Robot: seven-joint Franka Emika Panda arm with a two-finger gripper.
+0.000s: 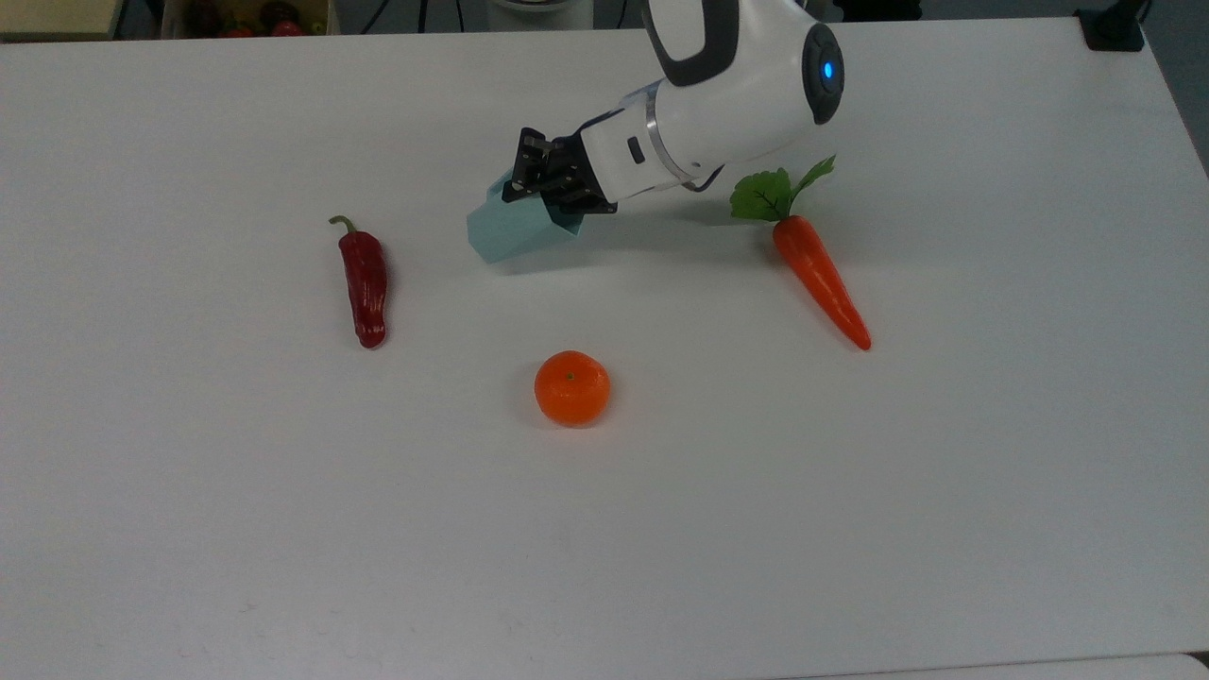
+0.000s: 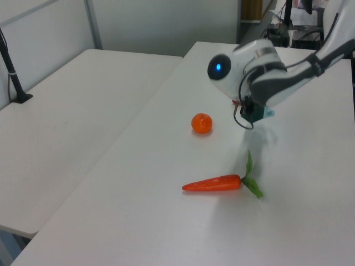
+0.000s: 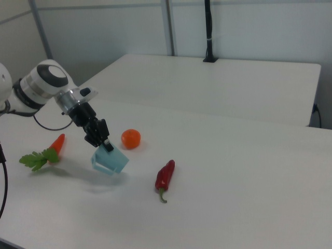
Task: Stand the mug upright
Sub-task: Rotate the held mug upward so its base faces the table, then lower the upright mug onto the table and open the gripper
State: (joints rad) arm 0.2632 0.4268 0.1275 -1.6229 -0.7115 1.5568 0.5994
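The mug (image 1: 515, 229) is a pale light-blue faceted cup, held clear of the white table and tilted. In the right view the mug (image 3: 110, 160) hangs with its shadow on the table below it. My gripper (image 1: 546, 192) is shut on the mug's rim at the end nearer the arm. From the right view the gripper (image 3: 106, 146) reaches down at a slant from the white wrist. A sliver of the mug (image 2: 268, 113) shows behind the gripper (image 2: 253, 114) in the left view.
A red chili (image 1: 365, 280) lies toward the top view's left of the mug. An orange fruit (image 1: 571, 387) sits nearer the front edge. A carrot (image 1: 820, 280) with green leaves lies toward the top view's right. A second table (image 2: 72, 111) adjoins in the left view.
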